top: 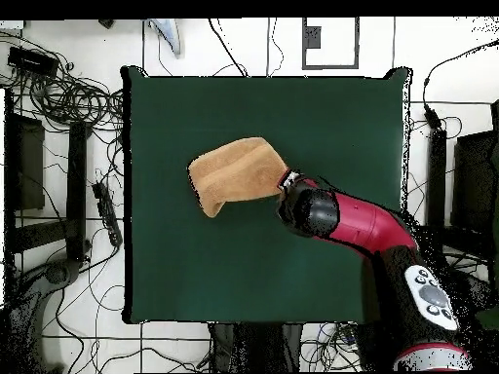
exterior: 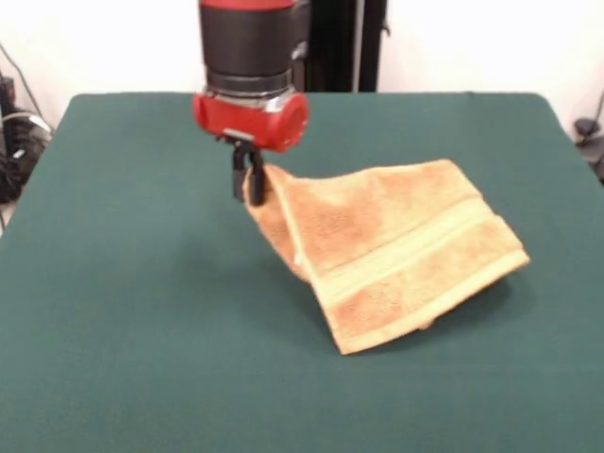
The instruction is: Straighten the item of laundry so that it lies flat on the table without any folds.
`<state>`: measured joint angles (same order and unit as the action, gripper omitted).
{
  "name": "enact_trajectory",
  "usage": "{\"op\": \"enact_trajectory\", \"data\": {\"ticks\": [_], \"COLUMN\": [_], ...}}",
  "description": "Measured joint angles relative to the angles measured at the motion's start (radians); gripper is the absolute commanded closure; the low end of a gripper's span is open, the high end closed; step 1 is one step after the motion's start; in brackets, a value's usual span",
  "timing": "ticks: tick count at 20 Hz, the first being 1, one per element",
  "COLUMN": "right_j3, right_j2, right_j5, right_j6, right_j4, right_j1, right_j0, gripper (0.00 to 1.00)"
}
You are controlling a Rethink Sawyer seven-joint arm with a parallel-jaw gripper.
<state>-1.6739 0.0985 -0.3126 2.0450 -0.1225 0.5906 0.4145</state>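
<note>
The item of laundry [exterior: 396, 250] is an orange-tan towel with a pale woven band, lying folded over itself on the green table [exterior: 142, 311]. One corner is lifted off the cloth at its left end in the front view. My gripper [exterior: 250, 184] is shut on that raised corner, black fingers pinching the fabric below the red wrist. From above, the towel [top: 232, 173] sits left of the arm's head, and the gripper itself is hidden under the wrist there. The towel's right part rests on the table [top: 195, 273], doubled.
Cables and black equipment [top: 58, 107] lie on the floor around the table. The arm [top: 365, 224] reaches in from the lower right in the overhead view.
</note>
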Motion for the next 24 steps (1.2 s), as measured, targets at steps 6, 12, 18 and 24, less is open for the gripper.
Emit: {"op": "enact_trajectory", "data": {"ticks": [6,12,18,24], "right_j3": [0.001,0.005,0.064,0.205], "right_j2": [0.063,0.111,0.16,0.21], "right_j5": [0.0,0.0,-0.057,-0.167], "right_j6": [0.0,0.0,-0.008,-0.034], "right_j4": [-0.098,-0.157,-0.238,-0.321], "right_j1": [-0.048,-0.072,-0.099,-0.166], "right_j0": [0.034,0.036,0.079,0.139], "gripper": [1.0,1.0,1.0,1.0]}}
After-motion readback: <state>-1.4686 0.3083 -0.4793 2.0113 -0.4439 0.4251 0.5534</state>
